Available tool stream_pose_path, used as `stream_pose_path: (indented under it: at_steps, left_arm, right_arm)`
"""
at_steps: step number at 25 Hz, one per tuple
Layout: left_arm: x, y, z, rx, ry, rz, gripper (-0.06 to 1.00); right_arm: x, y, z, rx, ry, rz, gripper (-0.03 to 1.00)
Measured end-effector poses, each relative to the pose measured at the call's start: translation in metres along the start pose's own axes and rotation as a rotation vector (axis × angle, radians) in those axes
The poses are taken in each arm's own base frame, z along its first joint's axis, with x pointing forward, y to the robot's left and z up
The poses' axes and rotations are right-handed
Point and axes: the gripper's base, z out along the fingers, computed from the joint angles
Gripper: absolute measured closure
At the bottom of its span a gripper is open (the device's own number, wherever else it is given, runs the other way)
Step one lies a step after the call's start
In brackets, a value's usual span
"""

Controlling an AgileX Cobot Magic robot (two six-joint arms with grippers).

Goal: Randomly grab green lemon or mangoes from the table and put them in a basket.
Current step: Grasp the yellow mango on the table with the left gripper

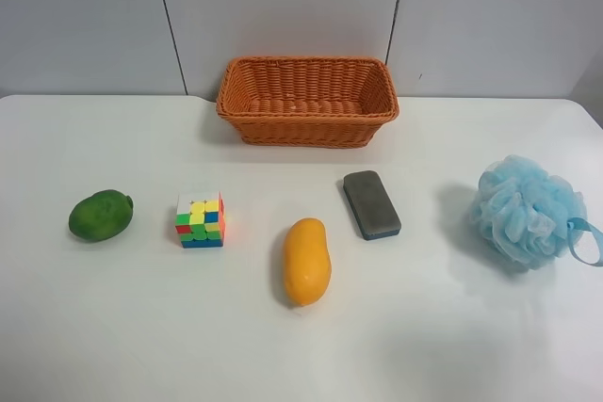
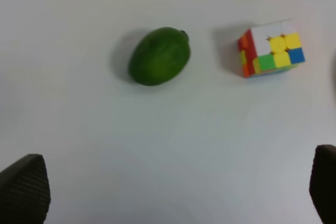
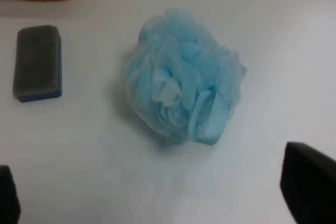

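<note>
Left claw [image 2: 173,192]: just two dark fingertips [image 2: 23,192], cut off by the frame, spread wide, gripping nothing. Right claw [image 3: 157,192]: the same, one tip barely in frame. On the white desk [image 1: 452,327], nearest: one mango [image 1: 306,261], at 6 o'clock from the basket [image 1: 307,101]; then one puzzle cube [image 1: 200,220]; one green lemon [image 1: 100,215] at 9 o'clock of the cube; one grey block [image 1: 371,204]; one blue mesh puff [image 1: 523,211] at 3 o'clock of the block, loop clipped. Farthest, one basket, both fruits well apart from it.

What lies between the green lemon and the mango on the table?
The puzzle cube stands between green lemon and mango, seen in the exterior high view.
</note>
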Motion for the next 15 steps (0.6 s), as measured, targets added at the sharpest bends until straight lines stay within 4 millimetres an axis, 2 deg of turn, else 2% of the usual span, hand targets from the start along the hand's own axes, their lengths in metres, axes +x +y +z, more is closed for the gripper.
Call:
stream_pose_path:
  at_steps: [7,15]
  left_arm:
    - [-0.023,-0.031,0.049,0.067,0.116,0.002,-0.05]
    - [-0.020,-0.091,0.094,0.072,0.221,0.011,-0.05]
  right_arm:
    - [0.000,0.000,0.000,0.000,0.000,0.000,-0.02]
    - [0.000,0.000,0.000,0.000,0.000,0.000,-0.02]
